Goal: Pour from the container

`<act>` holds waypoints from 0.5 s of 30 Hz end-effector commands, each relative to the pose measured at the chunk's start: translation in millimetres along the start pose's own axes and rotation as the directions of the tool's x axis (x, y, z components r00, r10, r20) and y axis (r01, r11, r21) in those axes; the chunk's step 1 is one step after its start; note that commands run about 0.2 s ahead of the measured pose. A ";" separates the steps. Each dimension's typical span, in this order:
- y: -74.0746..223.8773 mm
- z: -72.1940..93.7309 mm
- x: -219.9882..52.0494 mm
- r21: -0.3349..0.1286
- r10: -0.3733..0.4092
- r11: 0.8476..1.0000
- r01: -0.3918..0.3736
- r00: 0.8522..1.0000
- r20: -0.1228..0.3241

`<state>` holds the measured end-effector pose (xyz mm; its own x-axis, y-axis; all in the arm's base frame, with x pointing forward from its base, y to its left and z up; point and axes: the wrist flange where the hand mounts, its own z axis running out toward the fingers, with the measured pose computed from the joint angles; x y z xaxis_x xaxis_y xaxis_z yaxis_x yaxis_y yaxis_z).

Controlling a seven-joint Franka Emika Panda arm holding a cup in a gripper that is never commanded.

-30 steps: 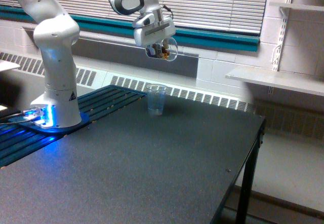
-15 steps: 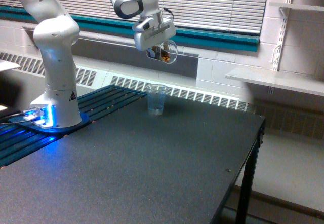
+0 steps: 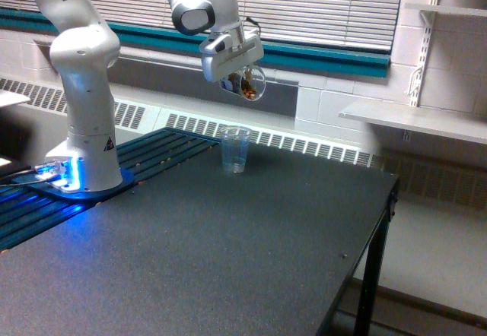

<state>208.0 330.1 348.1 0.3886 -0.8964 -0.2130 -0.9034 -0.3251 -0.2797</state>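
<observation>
Clear plastic, the container (image 3: 248, 84) is sitting clamped in the gripper (image 3: 240, 75), tipping on its side above the tapered cup (image 3: 234, 149) near the bench's (image 3: 228, 252) far edge. Pouring seems to be starting; next it is needing more tilt, rim over the cup.

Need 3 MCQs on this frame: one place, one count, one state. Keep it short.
1. Where is the tall cup?
A. on the table, below the gripper
B. on the shelf
C. on the floor

2. How many clear cups are in view?
A. one
B. two
C. four

3. How is the small cup held by the gripper?
A. upright
B. upside down on the table
C. tipped on its side, rim toward the exterior view's right

Key: 1 A, it stands on the dark table. 2 B, one held, one standing. 3 C, brown contents lie against its tilted wall.
</observation>
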 end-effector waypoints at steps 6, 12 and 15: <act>2.1 7.2 -9.1 0.005 0.021 1.000 -0.021 0.999 0.035; 8.7 14.2 -8.2 -0.006 0.043 0.999 -0.043 0.998 0.040; 12.2 16.7 -6.9 -0.010 0.053 0.999 -0.053 0.998 0.039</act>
<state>198.6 338.6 333.8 0.3516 -0.8990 -0.2610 -0.9235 -0.2876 -0.2538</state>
